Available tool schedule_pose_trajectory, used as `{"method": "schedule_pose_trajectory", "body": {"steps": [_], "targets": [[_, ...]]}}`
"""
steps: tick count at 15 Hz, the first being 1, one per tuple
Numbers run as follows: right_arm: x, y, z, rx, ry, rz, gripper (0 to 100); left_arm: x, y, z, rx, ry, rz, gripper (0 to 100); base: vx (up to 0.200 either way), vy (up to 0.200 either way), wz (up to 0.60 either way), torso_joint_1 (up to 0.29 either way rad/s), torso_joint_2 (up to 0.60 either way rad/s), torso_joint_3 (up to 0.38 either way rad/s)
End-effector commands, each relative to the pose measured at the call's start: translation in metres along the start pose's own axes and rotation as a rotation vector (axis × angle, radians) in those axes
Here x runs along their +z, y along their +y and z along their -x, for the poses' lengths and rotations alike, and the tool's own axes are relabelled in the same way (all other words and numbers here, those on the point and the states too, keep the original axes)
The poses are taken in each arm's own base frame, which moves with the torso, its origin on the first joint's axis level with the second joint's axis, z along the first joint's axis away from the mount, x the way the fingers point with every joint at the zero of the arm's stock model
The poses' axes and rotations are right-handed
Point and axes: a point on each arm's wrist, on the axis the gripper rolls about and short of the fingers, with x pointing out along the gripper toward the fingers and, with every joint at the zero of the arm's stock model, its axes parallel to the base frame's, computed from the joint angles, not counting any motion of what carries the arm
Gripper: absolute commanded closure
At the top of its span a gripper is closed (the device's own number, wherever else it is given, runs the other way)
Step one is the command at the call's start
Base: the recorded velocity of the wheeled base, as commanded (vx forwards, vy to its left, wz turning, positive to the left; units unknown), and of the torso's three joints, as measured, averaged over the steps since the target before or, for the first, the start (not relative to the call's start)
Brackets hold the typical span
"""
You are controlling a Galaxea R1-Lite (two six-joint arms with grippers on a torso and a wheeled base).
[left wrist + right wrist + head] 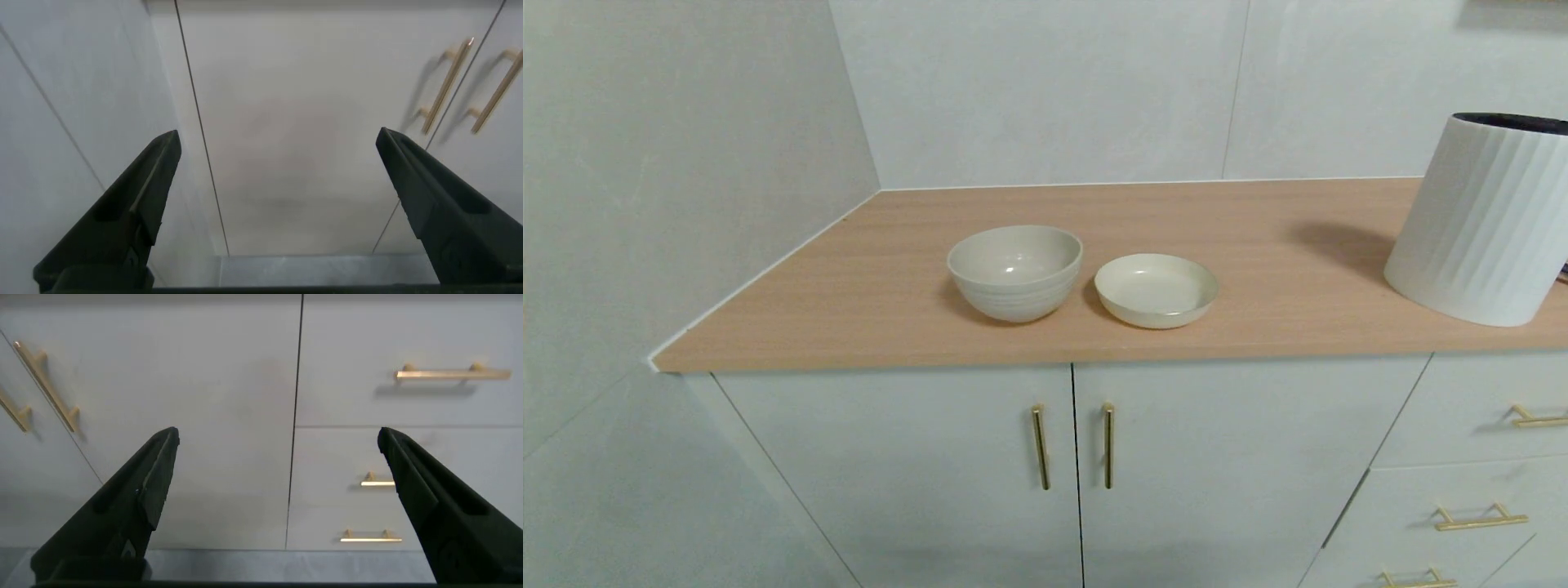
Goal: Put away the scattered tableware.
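Two pieces of tableware are counted on the one countertop [1258, 237]: one deep bowl [1014, 272] and one shallow dish [1156, 289]. One white ribbed container [1478, 220] is also counted there. Below, two cabinet doors are seen, the left door [898, 465] and the right door [1241, 465], each fitted with one vertical handle, which gives two in all. Three horizontal drawer handles are made out; the drawers appear to number three as well, though the lowest is cut off at the edge. Two grippers are counted, the left gripper [278, 143] and the right gripper [278, 437], with two fingers each.
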Motion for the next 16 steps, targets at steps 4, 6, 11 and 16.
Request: {"method": "schedule_pose_trajectory", "body": {"steps": [4, 6, 11, 16], "targets": [[0.0002, 0.0000, 0.0000, 0.000, 0.000, 0.000, 0, 0.0000, 0.0000, -0.0001, 0.000, 0.002, 0.002, 0, 0.000, 0.000, 0.00, -0.156, 0.46, 0.303], [0.0002, 0.0000, 0.0000, 0.000, 0.000, 0.000, 0, 0.0000, 0.0000, -0.0001, 0.000, 0.002, 0.000, 0, 0.000, 0.000, 0.00, -0.132, 0.45, 0.322], [-0.0002, 0.0000, -0.0001, 0.000, 0.002, 0.000, 0, 0.0000, 0.0000, -0.0001, 0.000, 0.002, 0.000, 0, 0.000, 0.000, 0.00, -0.066, 0.28, 0.204], [-0.0002, 0.0000, -0.0001, 0.002, 0.002, 0.002, 0, 0.0000, 0.0000, -0.0001, 0.000, 0.002, 0.002, 0, 0.000, 0.000, 0.00, 0.000, 0.00, 0.000]]}}
